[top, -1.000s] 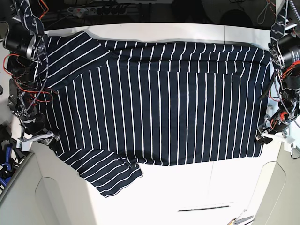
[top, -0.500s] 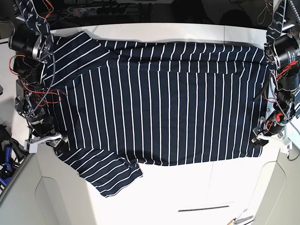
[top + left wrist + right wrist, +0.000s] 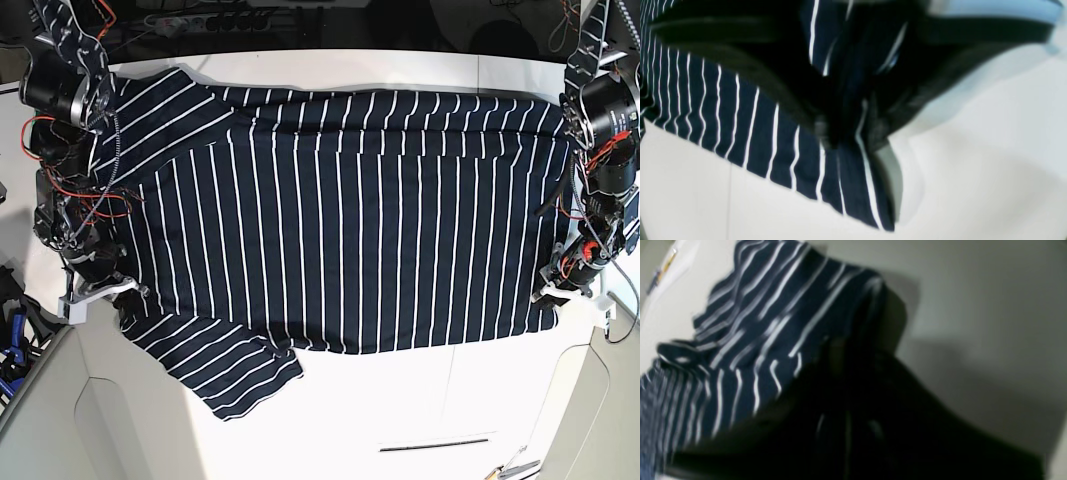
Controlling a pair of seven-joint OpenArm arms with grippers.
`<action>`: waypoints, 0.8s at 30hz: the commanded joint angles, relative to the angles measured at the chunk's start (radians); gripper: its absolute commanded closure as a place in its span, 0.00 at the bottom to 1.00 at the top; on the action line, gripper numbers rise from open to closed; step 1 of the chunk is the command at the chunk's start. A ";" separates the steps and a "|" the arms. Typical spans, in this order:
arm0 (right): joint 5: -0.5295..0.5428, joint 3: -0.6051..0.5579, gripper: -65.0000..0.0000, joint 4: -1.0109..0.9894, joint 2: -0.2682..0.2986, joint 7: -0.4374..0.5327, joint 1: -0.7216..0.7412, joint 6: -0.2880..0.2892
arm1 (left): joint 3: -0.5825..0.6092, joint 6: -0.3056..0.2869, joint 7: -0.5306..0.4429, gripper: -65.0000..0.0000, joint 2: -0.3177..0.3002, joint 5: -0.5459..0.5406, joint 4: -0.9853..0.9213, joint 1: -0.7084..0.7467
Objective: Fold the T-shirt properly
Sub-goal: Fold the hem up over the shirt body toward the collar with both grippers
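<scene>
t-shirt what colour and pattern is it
Dark navy T-shirt with thin white stripes, clearest in the base view.

Base view overhead, facing down on the whole desk [image 3: 400, 400]; wrist views close, blurred, sharing its near corners.

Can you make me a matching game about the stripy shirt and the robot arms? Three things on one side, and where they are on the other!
Things, as the base view shows them:
1. T-shirt
2. left gripper
3. right gripper

Places:
A. at the shirt's near corner on the picture's left side
B. spread out flat across the white table
C. at the shirt's near corner on the picture's right side

Pairs: 1-B, 2-C, 3-A
</scene>
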 commanded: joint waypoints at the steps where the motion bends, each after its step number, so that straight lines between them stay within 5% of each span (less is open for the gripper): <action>1: -0.002 0.001 1.00 0.028 0.013 0.013 0.029 0.008 | 0.002 -0.013 0.019 0.89 -0.012 0.008 0.007 -0.028; 3: -0.017 0.001 1.00 0.047 0.014 0.010 0.029 0.008 | 0.002 -0.068 0.019 1.00 -0.014 0.019 0.008 -0.041; 10: -0.039 0.001 1.00 0.137 0.014 -0.088 0.029 0.012 | 0.002 -0.152 0.095 1.00 -0.036 0.019 0.032 -0.085; 16: -0.011 0.001 1.00 0.242 0.014 -0.209 0.024 0.012 | 0.002 -0.152 0.182 1.00 -0.056 0.010 0.088 -0.093; 24: 0.106 0.001 1.00 0.410 0.035 -0.317 -0.054 0.023 | 0.002 -0.152 0.391 1.00 -0.096 -0.161 0.171 -0.087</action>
